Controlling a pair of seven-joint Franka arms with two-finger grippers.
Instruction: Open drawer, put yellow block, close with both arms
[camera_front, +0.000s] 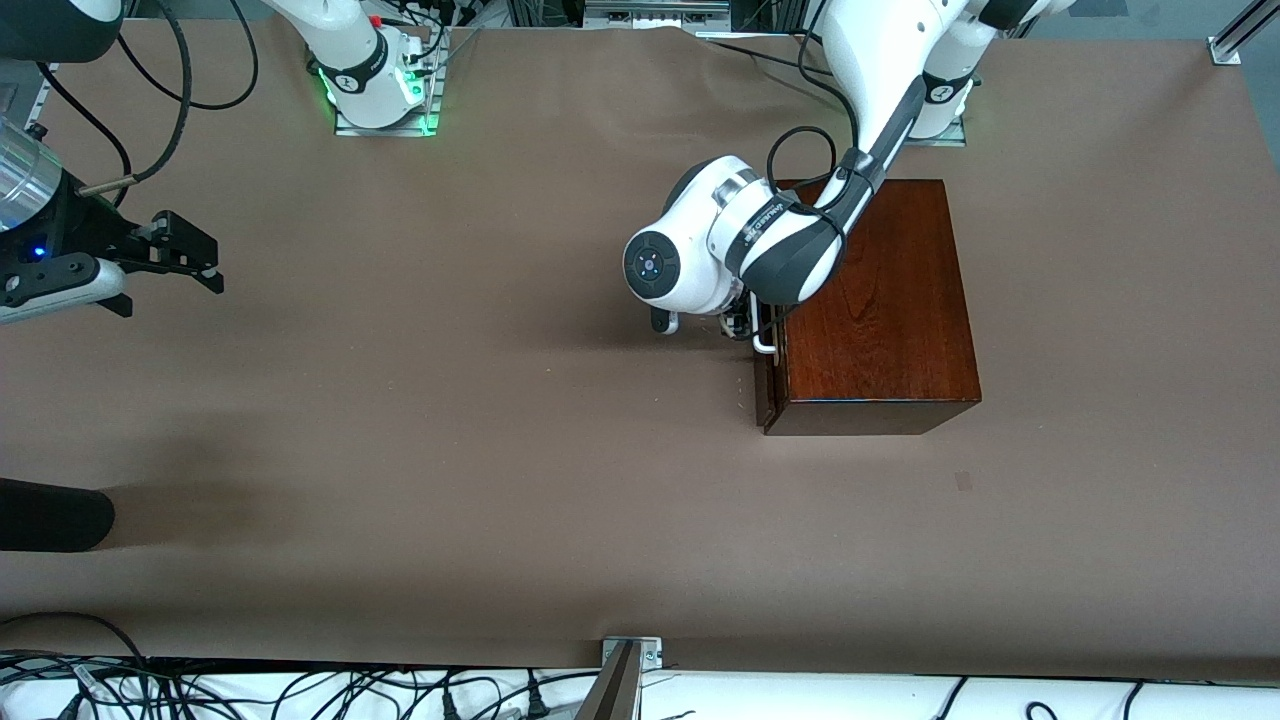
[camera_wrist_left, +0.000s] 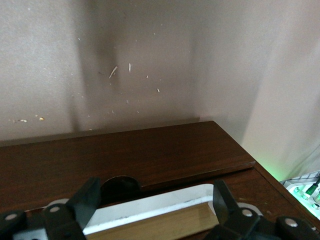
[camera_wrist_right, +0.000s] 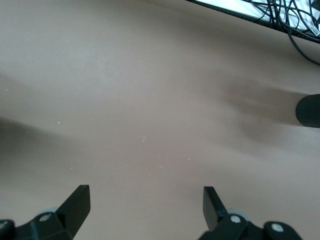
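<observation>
The mahogany box (camera_front: 880, 310) stands toward the left arm's end of the table. The drawer's dark front (camera_front: 768, 395) sits close against it, facing the right arm's end. My left gripper (camera_front: 752, 325) is low at the white handle (camera_front: 765, 345), mostly hidden under the wrist. In the left wrist view the gripper (camera_wrist_left: 156, 192) is open, its fingers (camera_wrist_left: 89, 197) standing at either end of the white handle (camera_wrist_left: 150, 210), with a strip of pale wood (camera_wrist_left: 165, 227) beside it. My right gripper (camera_front: 190, 262) waits open and empty (camera_wrist_right: 145, 205) over bare table. The yellow block is out of view.
A black rounded object (camera_front: 50, 515) lies at the table's edge at the right arm's end; it also shows in the right wrist view (camera_wrist_right: 307, 111). Cables (camera_front: 300, 690) and a metal post (camera_front: 620, 680) run along the edge nearest the front camera.
</observation>
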